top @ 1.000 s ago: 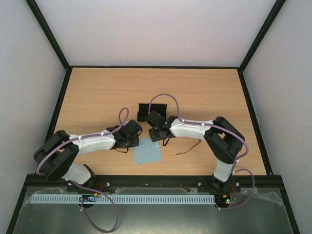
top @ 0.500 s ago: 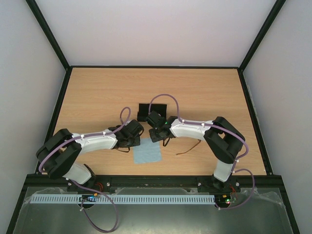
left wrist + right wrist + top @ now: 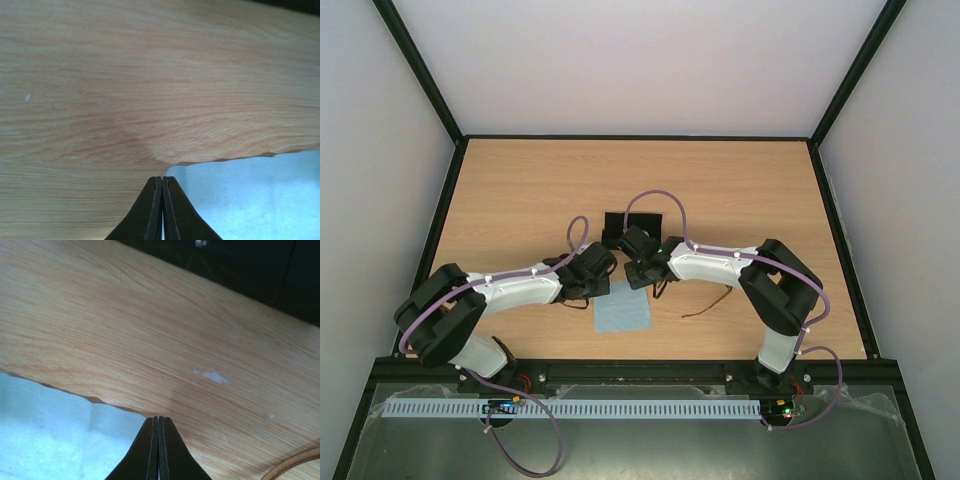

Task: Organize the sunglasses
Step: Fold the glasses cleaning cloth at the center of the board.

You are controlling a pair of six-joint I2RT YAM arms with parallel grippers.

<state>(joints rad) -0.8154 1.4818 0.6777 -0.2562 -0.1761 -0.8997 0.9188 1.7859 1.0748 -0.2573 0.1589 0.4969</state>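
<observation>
top external shows one pair of sunglasses (image 3: 708, 307), one cloth (image 3: 623, 316), one case (image 3: 617, 224).

No readable text, labels, brands, numbers or signs anywhere: none in the top view or either wrist view.

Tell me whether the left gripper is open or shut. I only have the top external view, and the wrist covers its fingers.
Observer: Shut. In the left wrist view the left gripper has its fingers pressed together, with the tips right at a corner of the blue cloth.
Operator: And the right one?
Observer: Also shut. The right gripper has its tips at the cloth's edge.
Operator: Is any part of the sunglasses near it?
Observer: Yes. A curved reddish-brown piece of the sunglasses shows in the lower right corner of the right wrist view. It lies on the table, apart from the fingers.
</observation>
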